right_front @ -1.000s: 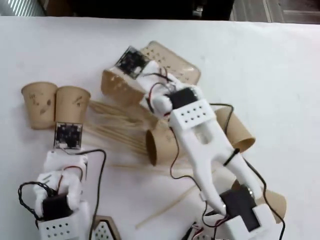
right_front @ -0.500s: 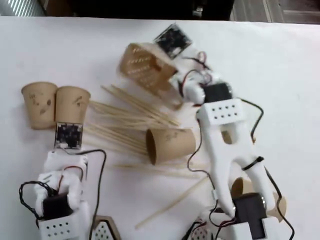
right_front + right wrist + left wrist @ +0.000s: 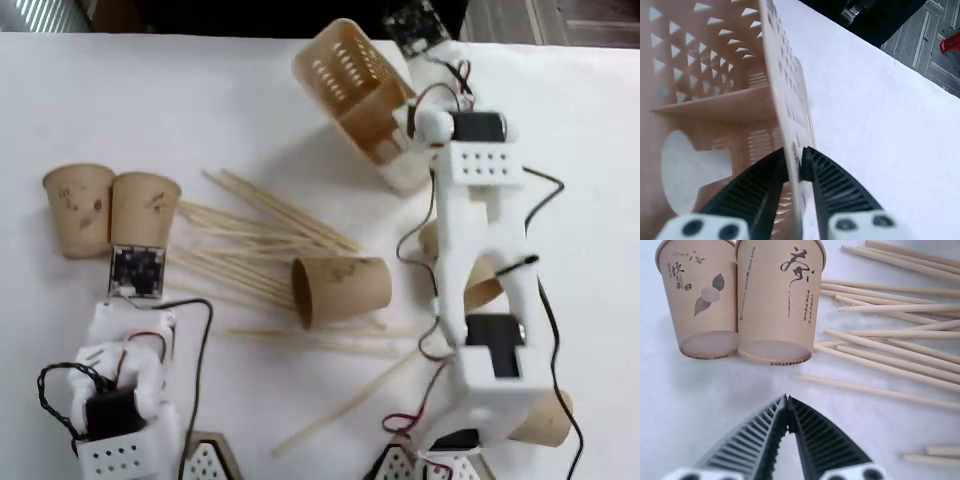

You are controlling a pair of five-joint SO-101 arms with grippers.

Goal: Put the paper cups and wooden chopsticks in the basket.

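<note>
My right gripper point(image 3: 405, 140) point(image 3: 794, 155) is shut on one wall of the tan perforated basket point(image 3: 345, 80) point(image 3: 715, 100), which hangs tilted at the back of the table. Wooden chopsticks point(image 3: 250, 245) point(image 3: 890, 335) lie spread over the middle. One paper cup point(image 3: 340, 290) lies on its side among them. Two more cups point(image 3: 78, 205) point(image 3: 143, 205) sit side by side at the left, their bases point(image 3: 775, 352) facing my left gripper point(image 3: 787, 399) point(image 3: 137, 270), which is shut and empty a little short of them. Another cup point(image 3: 470, 270) lies under the right arm, and one point(image 3: 545, 420) at the front right.
A single chopstick point(image 3: 340, 410) lies apart near the front. Two tan perforated pieces point(image 3: 205, 462) point(image 3: 400, 465) sit at the front edge by the arm bases. The table's far edge point(image 3: 200, 35) runs just behind the basket. White tabletop point(image 3: 580, 150) shows at the right.
The right arm swung away and to the right with the basket, from over the chopsticks to the table's back, uncovering the chopsticks and the lying cup. The left arm stayed still.
</note>
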